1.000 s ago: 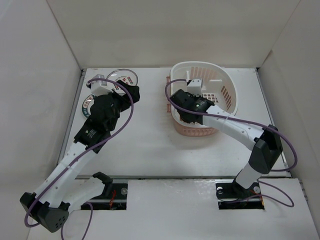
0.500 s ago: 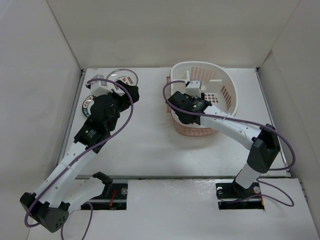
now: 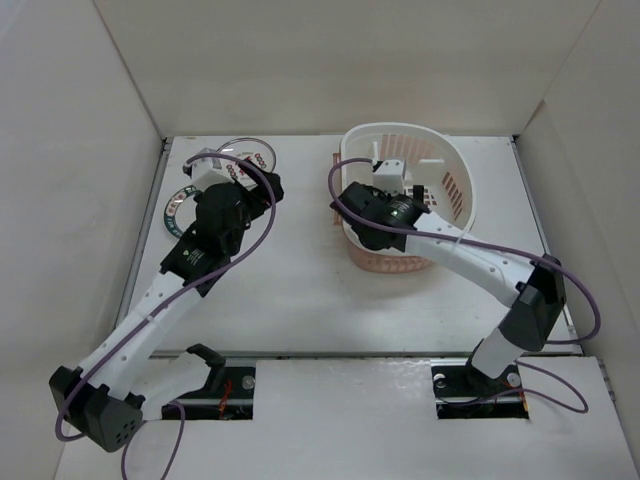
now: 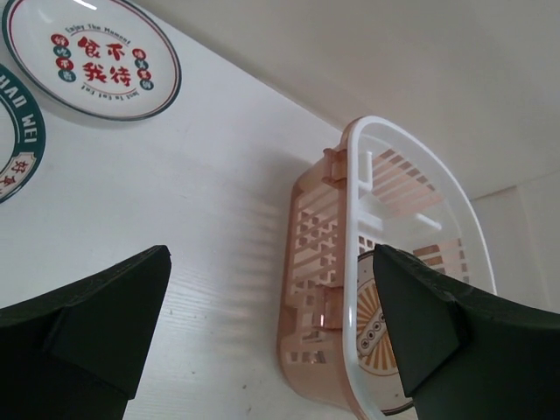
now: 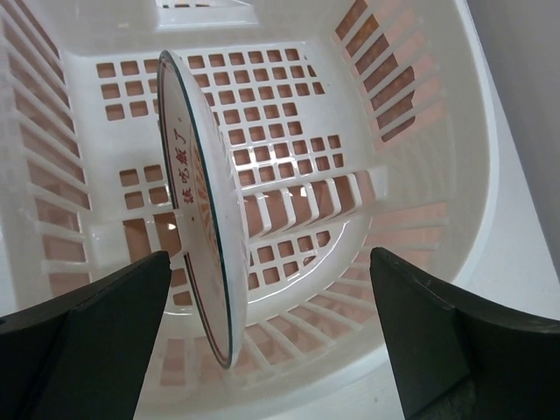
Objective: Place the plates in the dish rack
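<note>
The dish rack (image 3: 455, 165) sits at the table's back right, pink sides under a white rim (image 4: 350, 262). The orange sunburst plate (image 5: 197, 219) stands on edge inside it (image 5: 420, 105), between the wide-apart fingers of my open right gripper (image 5: 269, 262), nearer the left finger; no pad presses it. From the left wrist its face (image 4: 385, 332) shows through the rack. In the top view the right arm hides that plate. The red-character plate (image 3: 252, 155) (image 4: 92, 57) and the green-rimmed plate (image 3: 180, 205) (image 4: 13, 131) lie flat at the back left. My left gripper (image 4: 269, 289) hovers open beside them, holding nothing.
White enclosure walls (image 3: 100, 200) close in the table on the left, back and right. Purple cables (image 3: 255, 225) loop off both arms. Bare table (image 3: 300, 270) lies between the plates and the rack.
My right gripper opened and let go of the sunburst plate, which stays upright in the rack. The left arm shifted slightly toward the back.
</note>
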You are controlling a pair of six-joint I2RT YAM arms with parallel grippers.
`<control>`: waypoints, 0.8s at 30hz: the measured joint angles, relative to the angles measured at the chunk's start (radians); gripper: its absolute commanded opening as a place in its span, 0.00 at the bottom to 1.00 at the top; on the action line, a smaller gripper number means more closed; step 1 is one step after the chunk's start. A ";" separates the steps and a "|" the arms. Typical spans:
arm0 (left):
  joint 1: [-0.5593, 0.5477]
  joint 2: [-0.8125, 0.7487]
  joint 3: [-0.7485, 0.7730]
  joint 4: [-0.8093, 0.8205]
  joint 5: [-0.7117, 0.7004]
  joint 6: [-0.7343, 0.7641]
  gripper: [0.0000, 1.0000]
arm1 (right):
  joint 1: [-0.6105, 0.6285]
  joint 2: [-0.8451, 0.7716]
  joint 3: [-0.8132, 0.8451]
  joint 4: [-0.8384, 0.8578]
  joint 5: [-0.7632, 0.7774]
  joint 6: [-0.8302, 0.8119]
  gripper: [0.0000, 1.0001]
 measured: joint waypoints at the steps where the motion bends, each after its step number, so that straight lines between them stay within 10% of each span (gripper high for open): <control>1: 0.000 0.016 0.000 -0.001 0.000 -0.006 1.00 | 0.005 -0.013 0.001 -0.007 0.001 0.003 1.00; 8: 0.035 0.064 -0.060 -0.009 -0.035 -0.128 1.00 | 0.079 -0.191 0.022 0.079 -0.010 -0.127 1.00; 15: 0.253 -0.008 -0.358 0.025 0.002 -0.283 1.00 | 0.097 -0.459 -0.130 0.446 -0.314 -0.406 1.00; 24: 0.453 0.085 -0.524 0.275 0.148 -0.386 1.00 | 0.097 -0.429 -0.182 0.655 -0.699 -0.557 1.00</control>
